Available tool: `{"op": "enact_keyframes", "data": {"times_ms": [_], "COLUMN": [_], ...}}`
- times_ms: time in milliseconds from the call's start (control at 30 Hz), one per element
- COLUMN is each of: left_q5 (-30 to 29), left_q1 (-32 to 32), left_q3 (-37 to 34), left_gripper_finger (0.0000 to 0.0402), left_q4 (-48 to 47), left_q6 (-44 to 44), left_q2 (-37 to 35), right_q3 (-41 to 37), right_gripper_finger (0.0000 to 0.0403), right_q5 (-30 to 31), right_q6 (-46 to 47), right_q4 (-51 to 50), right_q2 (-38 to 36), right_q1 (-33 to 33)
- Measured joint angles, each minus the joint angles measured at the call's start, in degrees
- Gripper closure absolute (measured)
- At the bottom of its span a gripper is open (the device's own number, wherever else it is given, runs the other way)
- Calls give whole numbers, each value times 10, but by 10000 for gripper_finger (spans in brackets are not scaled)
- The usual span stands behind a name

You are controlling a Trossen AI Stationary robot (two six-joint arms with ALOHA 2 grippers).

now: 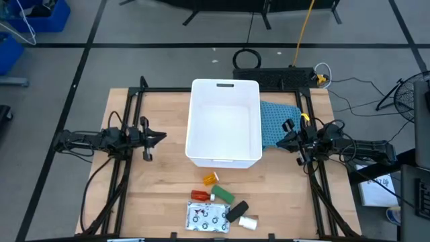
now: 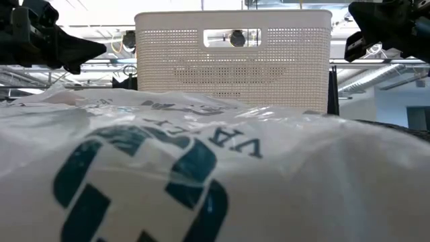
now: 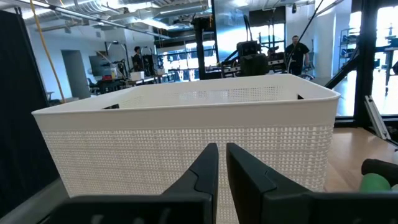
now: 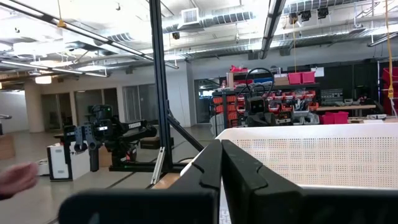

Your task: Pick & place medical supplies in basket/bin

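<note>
The white bin (image 1: 225, 124) stands on the middle of the wooden table. The supplies lie in a cluster by the table's near edge: an orange vial (image 1: 211, 179), a red tube (image 1: 199, 195), a green bar (image 1: 223, 195), a black oblong (image 1: 236, 212), a small white roll (image 1: 248, 222) and a flat printed packet (image 1: 207, 216). In the low view the packet (image 2: 201, 175) fills the foreground. My left gripper (image 1: 161, 138) hovers left of the bin, its fingers (image 3: 205, 165) shut to a thin slit with nothing between them. My right gripper (image 1: 281, 141) hovers right of the bin, shut and holding nothing.
A blue-green mesh cloth (image 1: 279, 121) lies on the table against the bin's right side, under my right gripper. Black frame rails (image 1: 127, 168) run along the table's left and right sides. A person's blurred hand (image 4: 15, 177) shows beyond the table. Bare wood lies between bin and supplies.
</note>
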Motion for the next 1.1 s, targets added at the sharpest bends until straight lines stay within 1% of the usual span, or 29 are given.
{"op": "enact_keyframes", "data": {"times_ms": [367, 500, 600, 767, 833, 1100], "left_q5": [0, 0, 0, 0, 1, 3], "left_q1": [0, 0, 0, 0, 0, 0], "left_q3": [0, 0, 0, 0, 0, 0], "left_gripper_finger": [366, 366, 366, 366, 366, 366], "left_q4": [0, 0, 0, 4, 6, 14], "left_q6": [0, 0, 0, -3, -19, -134], "left_q2": [0, 0, 0, 0, 0, 0], "right_q3": [0, 0, 0, 0, 0, 0], "right_gripper_finger": [403, 403, 403, 403, 403, 403], "right_q5": [0, 1, 1, 1, 1, 0], "right_q6": [0, -55, -76, -58, -47, -45], "right_q4": [0, 0, 0, 0, 0, 2], "right_q2": [0, 0, 0, 0, 0, 0], "right_q1": [0, 0, 0, 0, 0, 0]}}
